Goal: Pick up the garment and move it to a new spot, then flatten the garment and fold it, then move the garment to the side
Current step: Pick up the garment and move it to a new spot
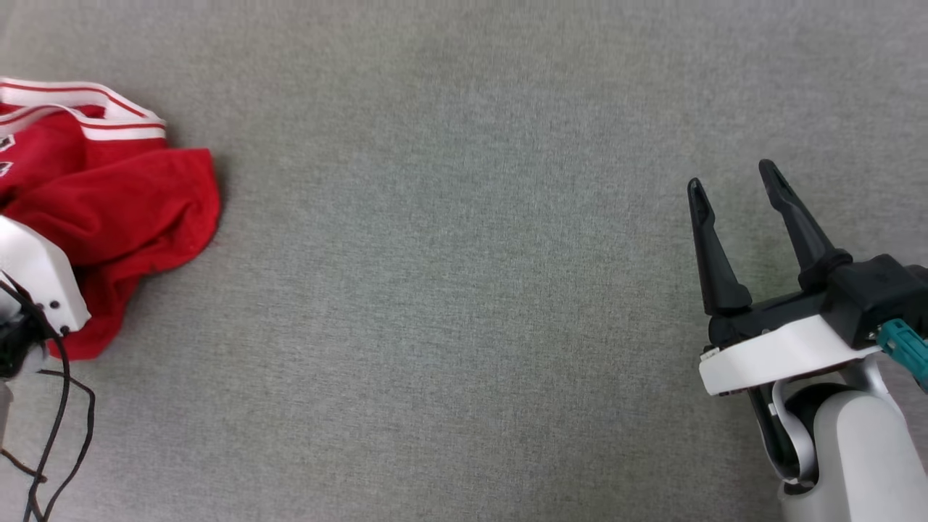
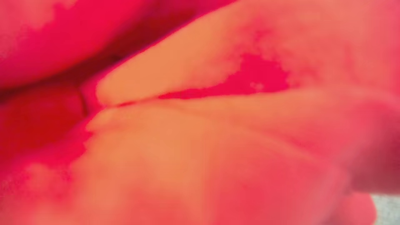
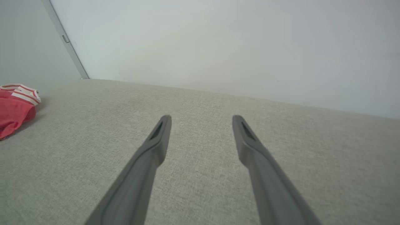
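Head view: the garment point(image 1: 130, 196) lies crumpled at the far left of the grey cloth surface point(image 1: 464, 304). It is probably light and limp, best pinched at the striped trim point(image 1: 87, 94). The left gripper's fingers are hidden in red folds, so I cannot tell their state. The right gripper point(image 1: 731, 177), fingers spread, hovers well apart at right.

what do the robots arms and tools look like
The right tool has two long, tapered black fingers on a black base, a white curved plate, a teal connector and a pale forearm. The left arm's white shell has small dark screws and black cables.
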Tool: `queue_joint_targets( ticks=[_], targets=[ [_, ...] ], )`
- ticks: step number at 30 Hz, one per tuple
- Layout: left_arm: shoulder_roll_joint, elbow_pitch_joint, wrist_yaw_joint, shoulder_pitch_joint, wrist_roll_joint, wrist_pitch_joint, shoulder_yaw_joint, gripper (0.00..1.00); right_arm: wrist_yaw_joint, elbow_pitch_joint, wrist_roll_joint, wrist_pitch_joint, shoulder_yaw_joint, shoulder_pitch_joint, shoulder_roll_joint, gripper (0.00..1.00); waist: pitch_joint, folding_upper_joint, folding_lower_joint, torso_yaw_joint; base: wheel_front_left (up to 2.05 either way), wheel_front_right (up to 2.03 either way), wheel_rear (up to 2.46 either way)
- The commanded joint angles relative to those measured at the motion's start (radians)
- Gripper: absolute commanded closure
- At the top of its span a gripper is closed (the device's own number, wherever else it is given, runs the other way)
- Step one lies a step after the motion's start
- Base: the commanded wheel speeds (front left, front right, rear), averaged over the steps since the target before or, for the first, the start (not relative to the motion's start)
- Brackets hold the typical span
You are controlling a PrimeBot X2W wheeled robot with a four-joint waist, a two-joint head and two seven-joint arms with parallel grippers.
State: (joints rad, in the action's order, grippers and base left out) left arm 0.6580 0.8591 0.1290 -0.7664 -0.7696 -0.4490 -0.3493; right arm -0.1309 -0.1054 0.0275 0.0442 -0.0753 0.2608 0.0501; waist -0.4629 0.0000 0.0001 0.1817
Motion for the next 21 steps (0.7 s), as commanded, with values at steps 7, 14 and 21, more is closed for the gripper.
queue_joint_targets(
  ticks=[7,14,21],
  targets=[
    [-0.005,0.008,-0.021,-0.033,0.083,0.244,-0.017,1.0,0.0,0.028,0.021,0.019,0.015,-0.05,0.0,0.0,0.141,0.0,-0.0001,0.018,0.0,0.0,0.0],
    [-0.056,-0.081,-0.04,-0.057,0.143,0.507,-0.032,1.0,0.0,0.032,0.042,0.012,0.042,-0.122,0.0,0.0,0.283,0.0,-0.0001,0.021,0.0,0.0,0.0],
    [-0.137,-0.205,-0.065,0.006,0.136,0.622,-0.04,1.0,0.0,0.039,0.067,0.009,0.049,-0.185,0.0,0.0,0.388,0.0,-0.0001,-0.037,0.0,0.0,0.0]
  ],
)
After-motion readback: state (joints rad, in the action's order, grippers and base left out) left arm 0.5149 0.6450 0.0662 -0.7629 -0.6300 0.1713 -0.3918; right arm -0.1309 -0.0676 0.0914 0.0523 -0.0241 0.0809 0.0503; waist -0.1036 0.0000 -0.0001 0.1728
